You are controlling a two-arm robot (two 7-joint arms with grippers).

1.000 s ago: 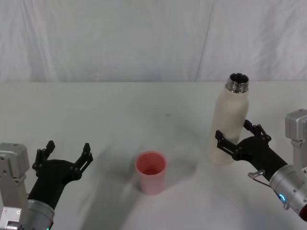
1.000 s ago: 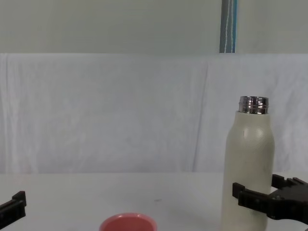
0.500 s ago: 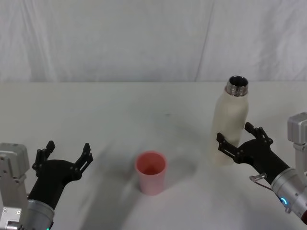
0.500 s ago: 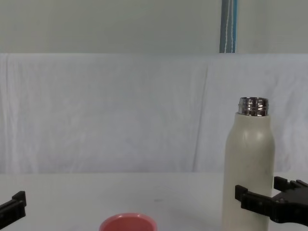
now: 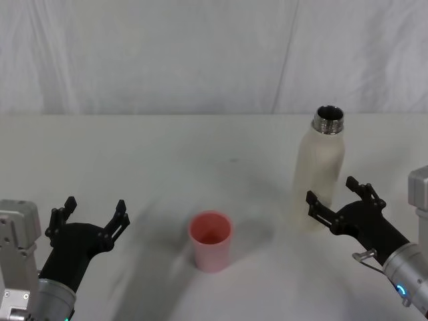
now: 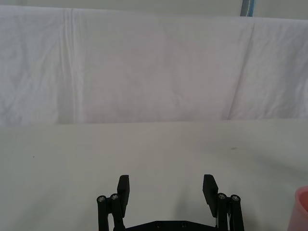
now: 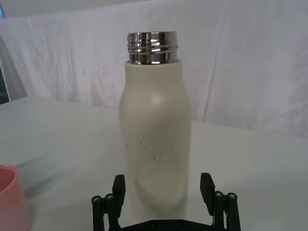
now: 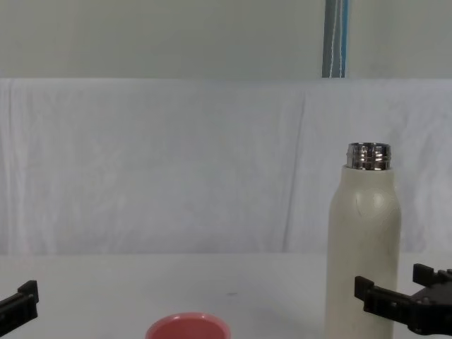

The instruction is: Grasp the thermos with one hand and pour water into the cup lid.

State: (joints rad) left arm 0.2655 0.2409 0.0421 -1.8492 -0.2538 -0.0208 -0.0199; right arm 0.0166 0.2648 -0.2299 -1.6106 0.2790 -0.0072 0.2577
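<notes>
My right gripper [image 5: 340,207], fingers spread, sits just short of the tall cream-white matte thermos [image 5: 319,172] standing upright right of the small pink cup lid [image 5: 211,240]; I judge it heavy, rigid and smooth, best clasped mid-body.

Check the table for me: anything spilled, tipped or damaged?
Nothing stands out. The thermos stands upright, uncapped, with faint scuff marks on its side. The cup lid sits upright, with no water around it. The right gripper is open near the thermos; the left gripper is open, apart.
</notes>
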